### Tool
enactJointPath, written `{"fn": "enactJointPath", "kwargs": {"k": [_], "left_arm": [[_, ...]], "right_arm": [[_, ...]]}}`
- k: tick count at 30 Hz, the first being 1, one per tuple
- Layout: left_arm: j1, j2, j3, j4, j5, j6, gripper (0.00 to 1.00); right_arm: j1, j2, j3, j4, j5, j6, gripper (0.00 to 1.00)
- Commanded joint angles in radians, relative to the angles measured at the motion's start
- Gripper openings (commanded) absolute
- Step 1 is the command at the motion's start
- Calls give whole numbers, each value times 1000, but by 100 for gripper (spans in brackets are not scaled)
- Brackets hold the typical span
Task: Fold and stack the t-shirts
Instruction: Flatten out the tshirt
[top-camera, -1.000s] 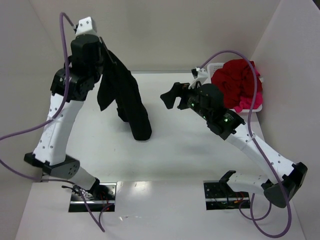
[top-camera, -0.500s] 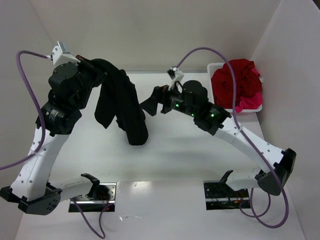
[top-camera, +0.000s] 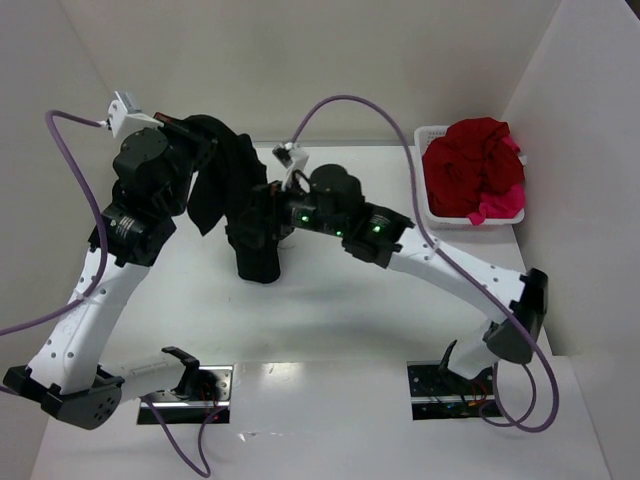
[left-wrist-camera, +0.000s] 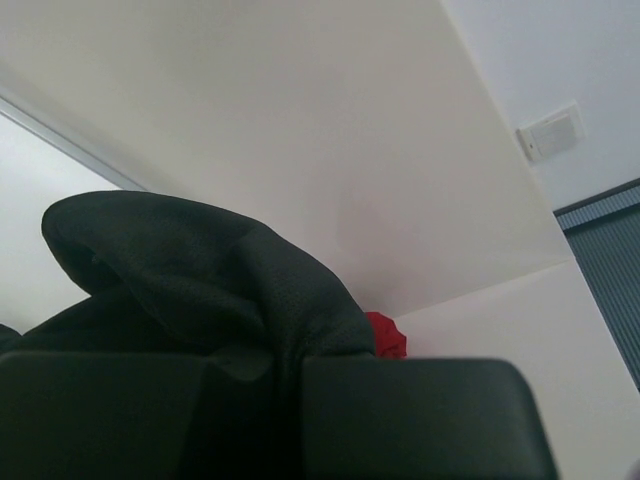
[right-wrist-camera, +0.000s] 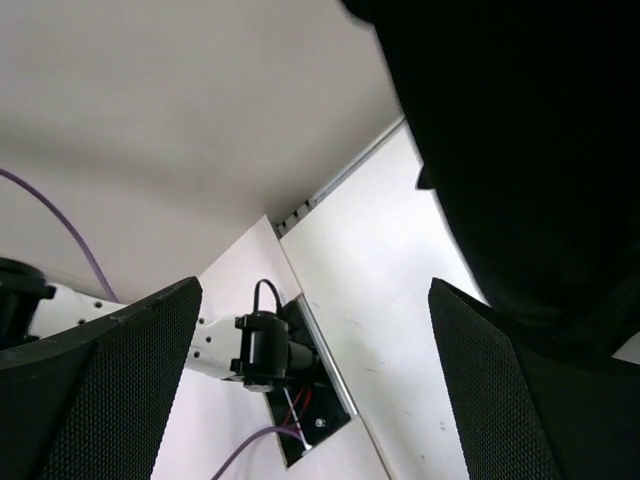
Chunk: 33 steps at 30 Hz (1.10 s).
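**Black t-shirt hanging over the far left of the table.**
We see open table (top-camera: 350, 300) in front of the arms. The black t-shirt (top-camera: 258, 240) hangs from our clamped left gripper (left-wrist-camera: 295, 370), its lower end at the tabletop. Red t-shirts (top-camera: 468, 165) and a pink t-shirt (top-camera: 500, 207) fill the basket (top-camera: 424, 150) at the far right edge. Our right gripper (right-wrist-camera: 315, 335) is spread wide beside the cloth.

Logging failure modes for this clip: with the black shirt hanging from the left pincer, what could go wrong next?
The soft black cloth t-shirt hangs bunched from the shut left pincer, so the open right pincer beside it may catch several layers, not one edge. A sideways tug could also pull the cloth from the left grip.
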Motion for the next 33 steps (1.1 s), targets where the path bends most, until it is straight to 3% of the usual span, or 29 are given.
{"fn": "enactJointPath", "kwargs": {"k": [1, 10, 19, 28, 33], "left_arm": [[-2, -32, 18, 113, -10, -18, 0], [-2, -41, 31, 103, -9, -8, 0], [-2, -89, 9, 108, -27, -18, 0], [-2, -126, -21, 85, -27, -126, 0], [-2, -145, -21, 87, -68, -114, 0]], "right_arm": [[75, 90, 53, 41, 42, 14, 100], [146, 214, 73, 71, 251, 55, 100], [158, 295, 53, 264, 470, 86, 100], [167, 455, 122, 439, 458, 113, 100], [167, 466, 131, 541, 443, 141, 100]]}}
